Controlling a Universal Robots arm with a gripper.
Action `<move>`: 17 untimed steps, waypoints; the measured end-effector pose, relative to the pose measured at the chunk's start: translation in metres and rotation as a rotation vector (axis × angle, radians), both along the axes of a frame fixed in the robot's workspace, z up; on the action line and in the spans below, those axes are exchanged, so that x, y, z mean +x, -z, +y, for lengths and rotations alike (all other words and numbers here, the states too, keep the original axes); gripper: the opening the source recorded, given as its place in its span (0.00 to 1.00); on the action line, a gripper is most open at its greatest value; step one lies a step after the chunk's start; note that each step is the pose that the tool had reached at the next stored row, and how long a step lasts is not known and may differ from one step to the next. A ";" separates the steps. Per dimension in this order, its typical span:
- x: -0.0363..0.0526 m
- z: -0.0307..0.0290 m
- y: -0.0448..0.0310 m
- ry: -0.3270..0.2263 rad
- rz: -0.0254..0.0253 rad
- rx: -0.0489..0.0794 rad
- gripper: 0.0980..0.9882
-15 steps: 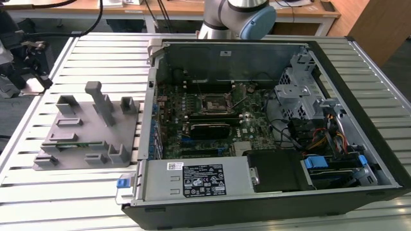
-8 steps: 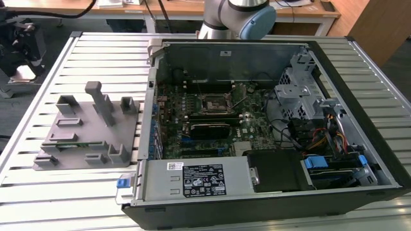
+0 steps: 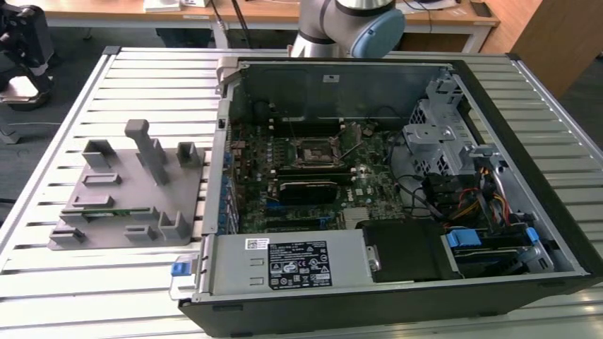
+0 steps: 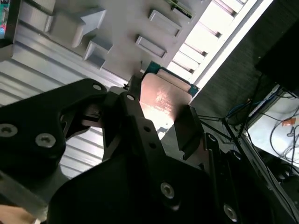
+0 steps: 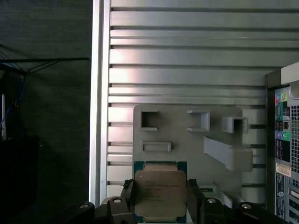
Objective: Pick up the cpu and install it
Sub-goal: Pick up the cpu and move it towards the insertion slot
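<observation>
Gripper (image 5: 160, 198) clamped on the cpu (image 5: 159, 184) by two opposite edges, over the grey fixture (image 5: 187, 135). Best kept level and firm; the CPU socket (image 3: 311, 152) sits at three o'clock of that fixture in the exterior view.

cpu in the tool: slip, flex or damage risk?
Probably rigid: the cpu is a flat plate with a metal lid, showing no bend while held in the tool. Its shiny lid and thin edges suggest it might slip or twist under a loose edge grip. Likely light; the thin green rim looks chip-prone.
</observation>
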State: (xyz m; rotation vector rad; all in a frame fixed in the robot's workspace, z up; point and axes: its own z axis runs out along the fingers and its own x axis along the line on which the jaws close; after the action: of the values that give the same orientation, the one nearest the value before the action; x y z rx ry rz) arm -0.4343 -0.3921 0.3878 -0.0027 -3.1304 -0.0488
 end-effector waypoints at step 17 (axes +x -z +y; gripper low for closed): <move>0.0581 0.0025 -0.0023 0.000 0.0004 0.002 0.49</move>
State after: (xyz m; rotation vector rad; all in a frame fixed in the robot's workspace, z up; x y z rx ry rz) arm -0.3762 -0.3896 0.3901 -0.0027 -3.1299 -0.0516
